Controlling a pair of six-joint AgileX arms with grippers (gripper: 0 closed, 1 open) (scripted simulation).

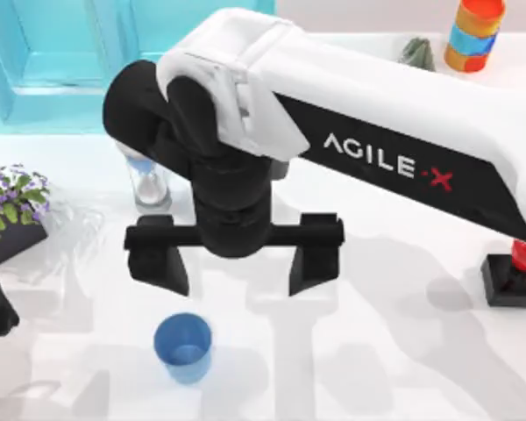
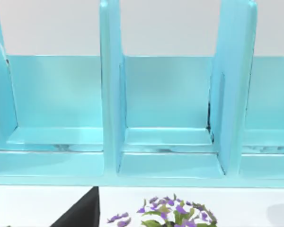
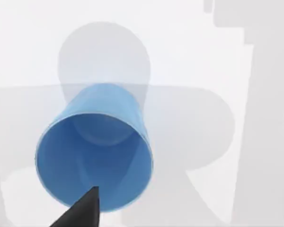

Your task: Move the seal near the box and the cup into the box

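Cup (image 1: 183, 347) stood upright near the table's front edge; my right hand (image 1: 235, 263) hung released above it, so I judged a centred descent best.

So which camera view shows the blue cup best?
The right wrist view: the cup appears large there, open mouth and inside visible. The top view shows it whole but small, upright on the table. The left wrist view faces the box instead.
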